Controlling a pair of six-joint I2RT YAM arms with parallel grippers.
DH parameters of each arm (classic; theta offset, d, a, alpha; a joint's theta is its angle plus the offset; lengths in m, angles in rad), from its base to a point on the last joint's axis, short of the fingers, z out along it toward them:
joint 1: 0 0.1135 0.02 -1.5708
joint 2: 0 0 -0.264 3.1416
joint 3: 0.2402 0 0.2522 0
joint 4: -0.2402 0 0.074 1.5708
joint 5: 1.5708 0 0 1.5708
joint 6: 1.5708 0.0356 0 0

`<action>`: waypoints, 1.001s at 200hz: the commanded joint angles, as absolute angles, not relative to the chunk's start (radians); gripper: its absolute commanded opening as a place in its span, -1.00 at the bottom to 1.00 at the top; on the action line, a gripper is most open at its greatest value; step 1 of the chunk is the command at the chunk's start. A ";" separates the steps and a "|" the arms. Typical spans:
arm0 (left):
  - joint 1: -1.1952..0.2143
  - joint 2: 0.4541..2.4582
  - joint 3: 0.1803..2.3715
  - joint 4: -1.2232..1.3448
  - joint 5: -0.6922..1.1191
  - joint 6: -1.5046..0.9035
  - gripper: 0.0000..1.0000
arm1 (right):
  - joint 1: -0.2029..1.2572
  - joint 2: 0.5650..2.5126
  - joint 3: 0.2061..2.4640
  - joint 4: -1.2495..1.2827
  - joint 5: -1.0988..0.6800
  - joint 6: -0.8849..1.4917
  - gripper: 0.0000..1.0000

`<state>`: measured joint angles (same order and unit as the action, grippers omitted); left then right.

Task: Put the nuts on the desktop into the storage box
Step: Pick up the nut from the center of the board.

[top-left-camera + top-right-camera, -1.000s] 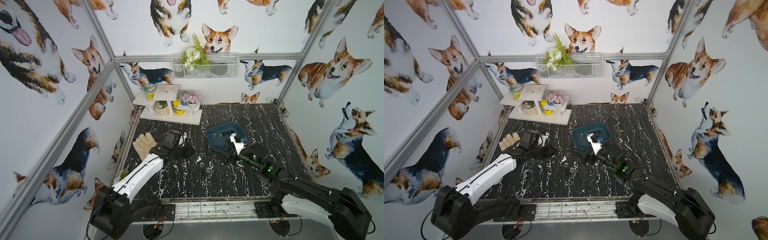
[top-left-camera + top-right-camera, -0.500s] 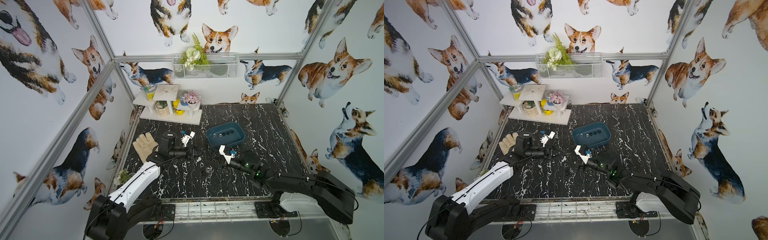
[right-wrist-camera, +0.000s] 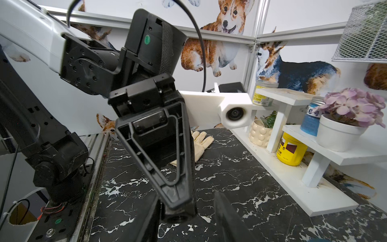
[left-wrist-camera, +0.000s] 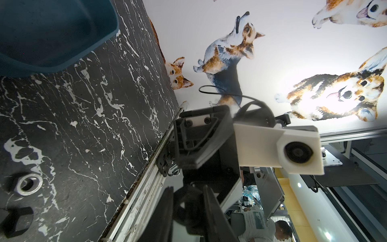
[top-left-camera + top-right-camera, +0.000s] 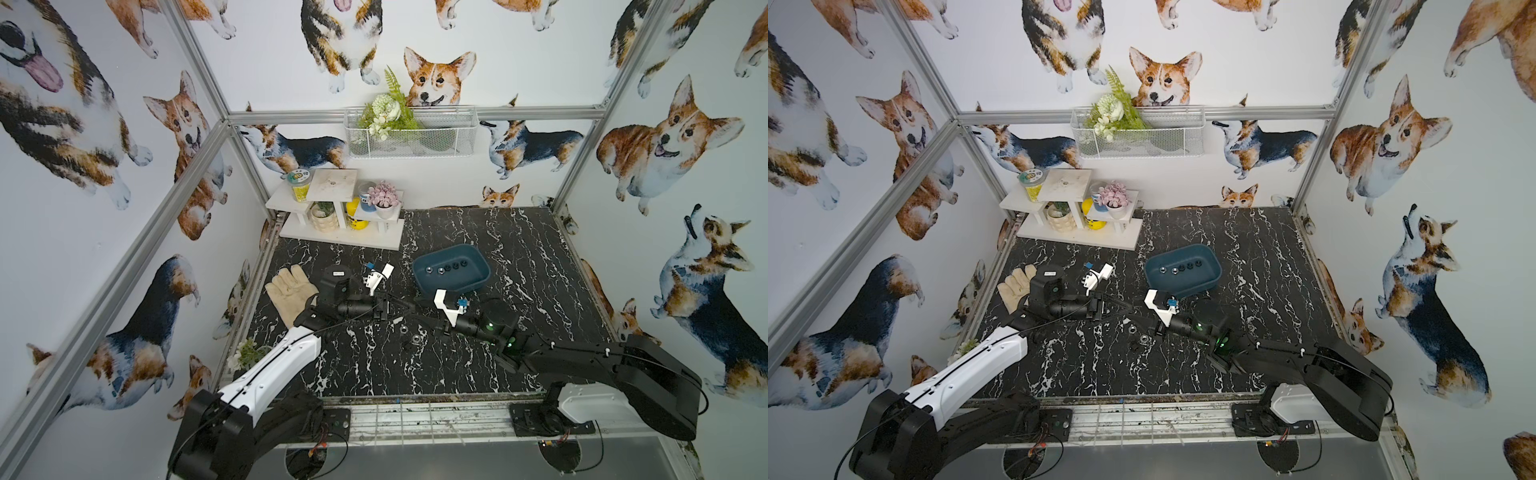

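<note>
Centrally, left hand [image 3: 178, 209] pinches a dark nut [image 3: 178, 219]; right hand [image 5: 420, 316], fingers narrowly apart, straddles it; box [image 5: 484, 270] lies at one o'clock.

Corgi-print wallpaper covers the three walls [image 5: 540, 54], framed by aluminium rails [image 5: 195, 153]. A white wire basket [image 5: 436, 137] hangs on the back wall, with white flowers and fern leaves [image 5: 384, 112] at one end. A white stepped shelf [image 5: 345, 239] stands at the far left corner of the black marble-look desktop [image 5: 519, 249], carrying jars and small potted plants. Beyond the near edge, the left wrist view shows a lit room and a person in a white shirt [image 4: 266, 226].
</note>
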<state>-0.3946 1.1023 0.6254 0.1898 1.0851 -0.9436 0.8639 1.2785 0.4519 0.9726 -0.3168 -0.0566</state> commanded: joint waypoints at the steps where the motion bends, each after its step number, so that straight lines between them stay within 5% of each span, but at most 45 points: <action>1: -0.398 1.103 0.622 0.264 1.116 -0.966 -0.74 | 0.865 1.284 0.466 1.019 -0.327 -0.052 -0.23; 81: -0.398 1.120 0.614 0.316 1.135 -0.990 -0.68 | 0.865 1.291 0.460 0.999 -0.338 -0.071 -0.76; 100: -0.398 1.118 0.612 0.316 1.132 -0.987 -0.42 | 0.862 1.283 0.460 0.990 -0.335 -0.076 -0.85; 137: -0.397 1.111 0.659 0.128 1.024 -0.817 0.46 | 0.808 1.270 0.538 0.784 -0.311 0.007 -0.85; 200: -0.399 1.052 0.761 -0.262 0.359 -0.595 1.00 | 0.630 1.385 0.826 0.188 -0.132 0.258 -0.87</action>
<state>-0.3996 1.0718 0.7345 -0.0906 0.7368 -0.6750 0.6762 1.3270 0.7204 0.5247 -0.2176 0.1558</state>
